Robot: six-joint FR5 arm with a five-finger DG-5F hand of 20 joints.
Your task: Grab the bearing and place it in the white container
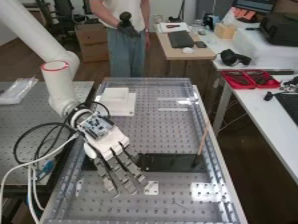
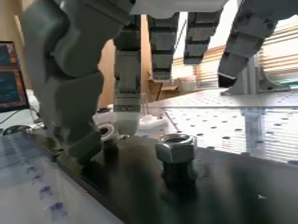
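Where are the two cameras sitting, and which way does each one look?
High view: fixed above the bench's near end, looking down along it at a slant. You see the robot's white arm and its hand.
Wrist view: on the robot's wrist, looking low across a dark plate with a silver six-sided part on it. The robot's own hand hangs in from the top.
Both views share the hand, the dark plate and the bench top full of holes.
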